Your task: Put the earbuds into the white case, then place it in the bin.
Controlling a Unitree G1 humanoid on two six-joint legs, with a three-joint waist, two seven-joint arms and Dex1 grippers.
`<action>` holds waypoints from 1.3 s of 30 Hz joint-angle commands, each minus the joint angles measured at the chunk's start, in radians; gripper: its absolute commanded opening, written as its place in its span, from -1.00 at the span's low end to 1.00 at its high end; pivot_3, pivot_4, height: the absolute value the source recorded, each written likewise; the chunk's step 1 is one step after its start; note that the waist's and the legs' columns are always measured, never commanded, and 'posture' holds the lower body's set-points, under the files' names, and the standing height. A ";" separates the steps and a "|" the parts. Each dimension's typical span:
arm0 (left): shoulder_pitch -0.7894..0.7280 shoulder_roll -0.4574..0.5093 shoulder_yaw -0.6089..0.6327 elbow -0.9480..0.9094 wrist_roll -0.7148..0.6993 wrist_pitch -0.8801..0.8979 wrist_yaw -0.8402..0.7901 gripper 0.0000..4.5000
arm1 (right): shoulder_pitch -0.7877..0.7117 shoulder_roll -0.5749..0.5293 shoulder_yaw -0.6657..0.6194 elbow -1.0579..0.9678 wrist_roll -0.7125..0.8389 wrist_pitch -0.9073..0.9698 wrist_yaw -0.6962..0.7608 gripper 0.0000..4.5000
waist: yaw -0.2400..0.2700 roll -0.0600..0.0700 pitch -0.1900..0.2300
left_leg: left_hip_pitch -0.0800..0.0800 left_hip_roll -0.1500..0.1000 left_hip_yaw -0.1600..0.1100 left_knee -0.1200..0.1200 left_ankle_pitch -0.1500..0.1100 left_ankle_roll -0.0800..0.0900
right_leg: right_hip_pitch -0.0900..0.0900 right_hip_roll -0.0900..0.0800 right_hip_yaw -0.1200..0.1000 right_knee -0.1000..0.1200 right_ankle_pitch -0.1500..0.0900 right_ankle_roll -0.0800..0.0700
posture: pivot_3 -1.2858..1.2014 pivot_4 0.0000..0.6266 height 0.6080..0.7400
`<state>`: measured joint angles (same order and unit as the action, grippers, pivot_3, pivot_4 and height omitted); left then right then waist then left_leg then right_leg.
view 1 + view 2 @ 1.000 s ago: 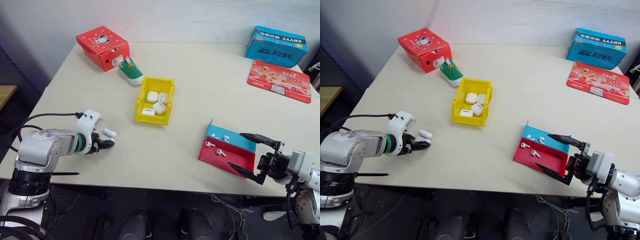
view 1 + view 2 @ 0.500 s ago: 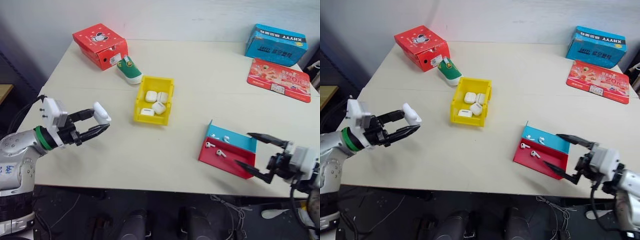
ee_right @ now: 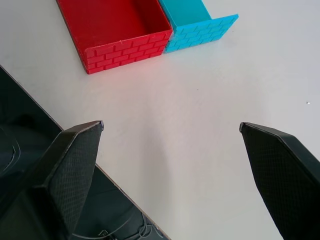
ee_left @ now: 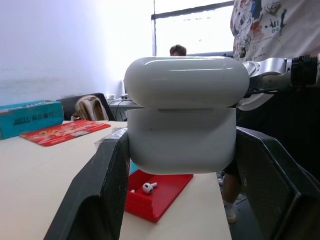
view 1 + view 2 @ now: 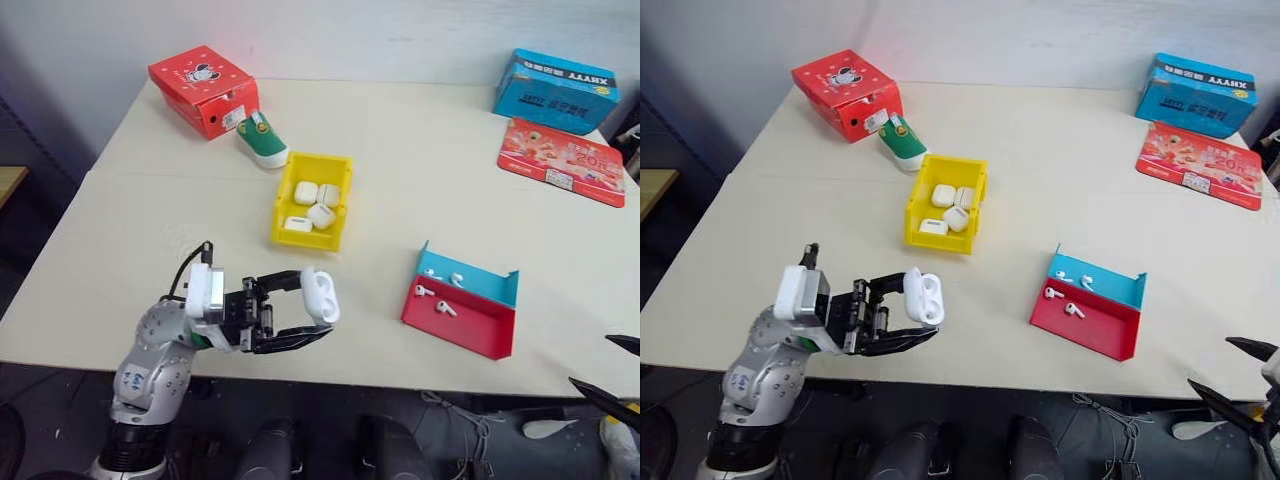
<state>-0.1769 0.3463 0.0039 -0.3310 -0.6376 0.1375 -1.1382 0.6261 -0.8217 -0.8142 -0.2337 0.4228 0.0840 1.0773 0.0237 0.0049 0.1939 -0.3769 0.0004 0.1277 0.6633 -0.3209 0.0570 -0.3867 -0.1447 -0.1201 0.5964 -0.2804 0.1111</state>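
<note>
My left gripper [image 5: 318, 305] is shut on the white case [image 5: 320, 294], holding it above the table's front edge and pointing right toward the tray. In the left wrist view the case [image 4: 185, 120] sits between the two black fingers [image 4: 97, 200]. Several earbuds [image 5: 443, 308] lie in the red-and-blue tray [image 5: 470, 325]; one earbud [image 4: 147, 187] shows past the case. The yellow bin [image 5: 300, 239] stands mid-table with several white cases inside. My right gripper [image 5: 590, 360] is open and empty off the table's front right corner, the tray [image 3: 120, 35] ahead of it.
A red cardboard box [image 5: 205, 88] and a small green-and-white shoe [image 5: 263, 140] sit at the back left. At the back right are a blue box [image 5: 555, 90] and a red printed sheet [image 5: 560, 160]. A person [image 4: 270, 30] stands beyond the table.
My left gripper has swung from the table's left side to the front middle, turning to point right with the case still held. The right gripper has drawn back off the tray toward the right corner.
</note>
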 commanded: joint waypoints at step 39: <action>-0.027 0.015 -0.066 -0.040 -0.001 -0.005 0.072 0.23 | -0.854 -0.254 0.927 -0.350 -0.040 0.896 -0.423 -0.15 | 0.001 0.003 -0.002 | -0.014 -0.002 -0.010 0.005 0.005 0.007 | -0.005 -0.002 -0.013 -0.003 0.001 0.001 | 0.03 -0.52 1.00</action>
<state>-0.2069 0.3565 -0.0614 -0.3323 -0.6229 0.1347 -1.0663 -0.2140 -1.0821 0.1156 -0.5794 0.3966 0.9671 0.6605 0.0243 0.0076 0.1921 -0.3914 -0.0020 0.1174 0.6687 -0.3158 0.0644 -0.3916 -0.1466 -0.1327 0.5935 -0.2798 0.1119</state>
